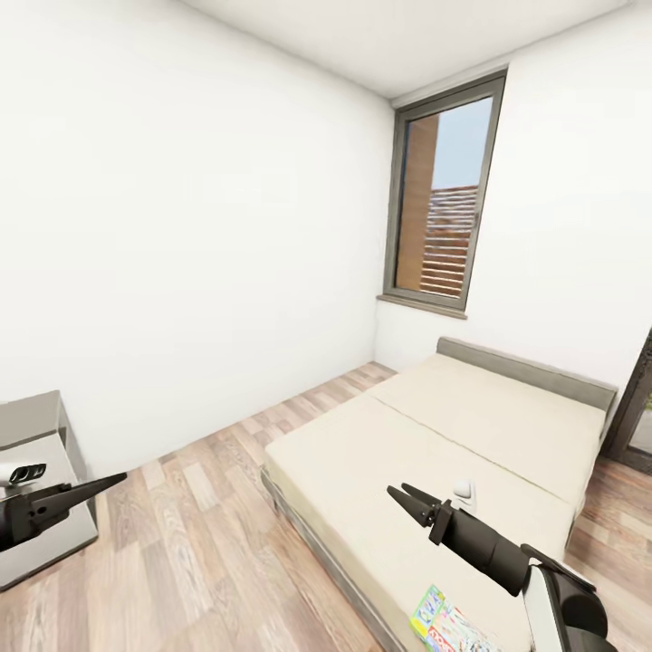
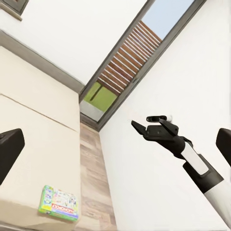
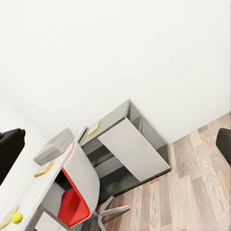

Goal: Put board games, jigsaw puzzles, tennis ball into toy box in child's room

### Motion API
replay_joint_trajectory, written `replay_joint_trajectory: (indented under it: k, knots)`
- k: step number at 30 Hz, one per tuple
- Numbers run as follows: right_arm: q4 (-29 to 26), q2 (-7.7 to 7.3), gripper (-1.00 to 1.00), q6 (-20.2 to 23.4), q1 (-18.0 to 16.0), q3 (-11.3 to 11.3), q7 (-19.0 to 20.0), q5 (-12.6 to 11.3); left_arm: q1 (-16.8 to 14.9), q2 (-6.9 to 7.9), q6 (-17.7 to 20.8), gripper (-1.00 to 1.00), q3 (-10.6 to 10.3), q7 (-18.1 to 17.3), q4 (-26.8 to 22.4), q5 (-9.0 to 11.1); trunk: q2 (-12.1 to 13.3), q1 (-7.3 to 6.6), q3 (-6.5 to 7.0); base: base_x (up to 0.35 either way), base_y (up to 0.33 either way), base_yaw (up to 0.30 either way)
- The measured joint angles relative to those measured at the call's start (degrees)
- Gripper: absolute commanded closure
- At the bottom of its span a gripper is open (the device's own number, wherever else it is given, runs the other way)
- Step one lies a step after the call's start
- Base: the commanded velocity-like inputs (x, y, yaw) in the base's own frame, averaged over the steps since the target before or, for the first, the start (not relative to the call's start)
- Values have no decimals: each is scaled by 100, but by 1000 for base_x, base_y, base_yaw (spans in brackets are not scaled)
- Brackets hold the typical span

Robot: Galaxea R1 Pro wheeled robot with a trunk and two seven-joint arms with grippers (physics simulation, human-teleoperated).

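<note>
White walls (image 1: 181, 208), wood plank floor (image 1: 208, 543), tall grey-framed window (image 1: 444, 195) — daylight, red-and-grey chair (image 3: 79, 192)

Green-white board game (image 1: 448, 625) with a red band: flat and face up on the beige bed (image 1: 435, 453), near the mattress corner, below and behind the right claw (image 1: 398, 490), apart from it. Far ahead of that claw: shallow light grey toy box (image 3: 54, 146) upright on the pale table (image 3: 24, 185). Flat yellowish card (image 3: 44, 168) just beside the box. Yellow tennis ball (image 3: 17, 217) farther along the top.

beige bed (image 1: 426, 453), green-white board game (image 2: 59, 203), yellow tennis ball (image 3: 17, 218), grey toy box (image 3: 54, 146)
</note>
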Motion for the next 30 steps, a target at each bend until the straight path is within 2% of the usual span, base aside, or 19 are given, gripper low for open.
replay_joint_trajectory:
  k: [30]
  knots:
    - [104, -7, -100, 0, 0, 0, -6, 7, 0, -4, 0, -100, 0, 0, 0, -4, 0, 0, 153, 10, 6, -255]
